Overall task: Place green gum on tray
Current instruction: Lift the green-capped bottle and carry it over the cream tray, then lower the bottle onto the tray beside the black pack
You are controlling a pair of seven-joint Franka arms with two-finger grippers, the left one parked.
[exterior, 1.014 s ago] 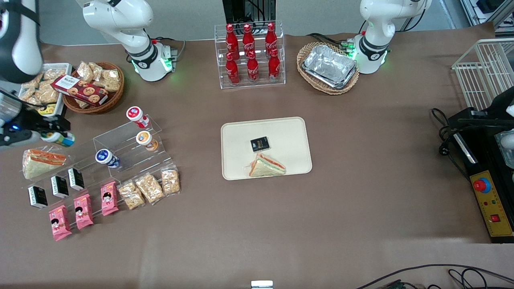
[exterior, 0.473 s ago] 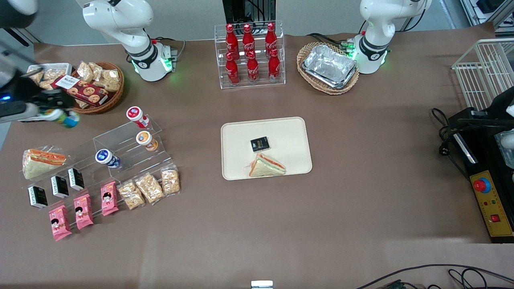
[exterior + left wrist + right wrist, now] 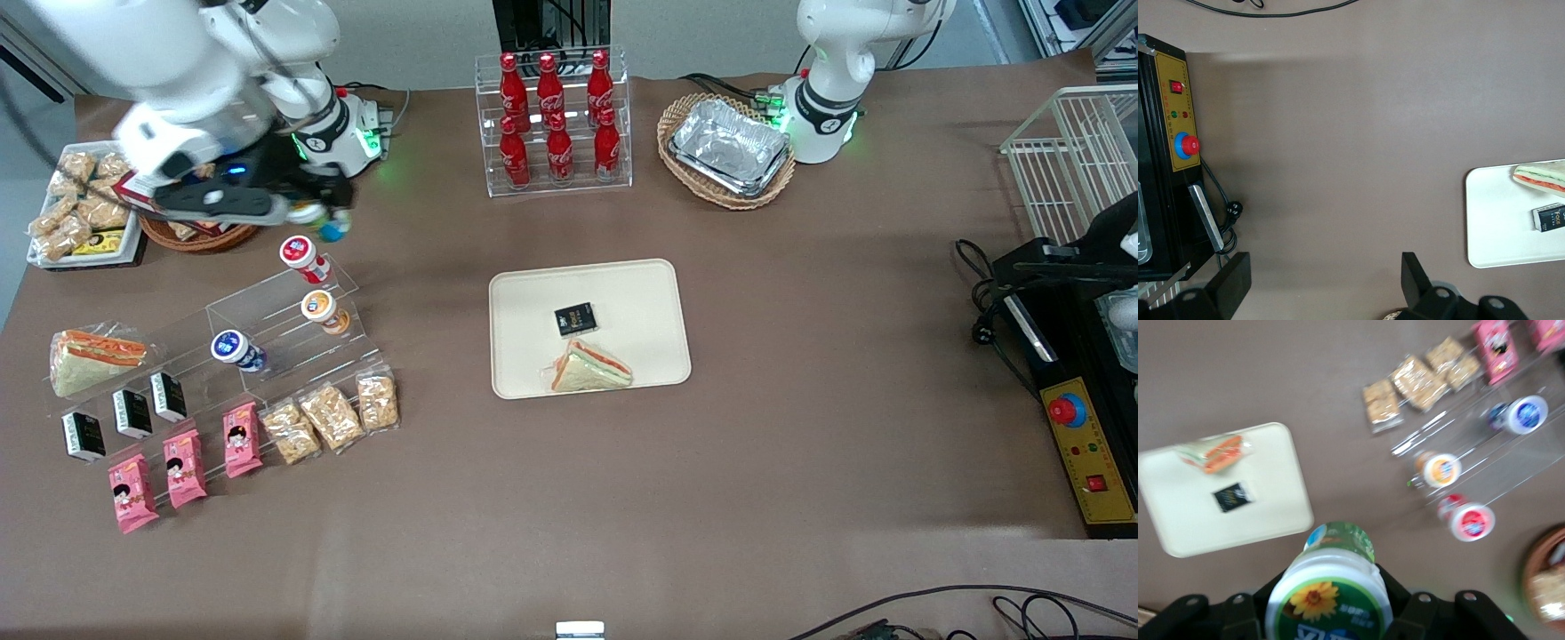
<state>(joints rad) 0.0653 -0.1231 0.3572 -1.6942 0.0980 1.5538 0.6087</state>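
My right gripper [image 3: 316, 213] is shut on the green gum [image 3: 322, 221], a canister with a green-rimmed white lid with a flower print [image 3: 1328, 603]. It holds it in the air near the red-lidded canister [image 3: 299, 252], above the table and farther from the front camera than the clear stepped stand. The cream-beige tray [image 3: 640, 293] lies at the table's middle and carries a wrapped sandwich [image 3: 589, 368] and a small black packet [image 3: 575, 319]. The tray also shows in the right wrist view [image 3: 1265, 473].
A clear stepped stand [image 3: 267, 307] holds red-, orange- [image 3: 318, 307] and blue-lidded [image 3: 231, 347] canisters. Snack bags, pink packets and black boxes lie on it too. A wicker basket [image 3: 204, 236] of snacks, a cola bottle rack [image 3: 556, 120] and a foil tray basket [image 3: 727, 147] stand farther back.
My gripper has swung with the green gum from the working arm's table end, up and toward the table's middle, to a spot near the red-lidded canister.
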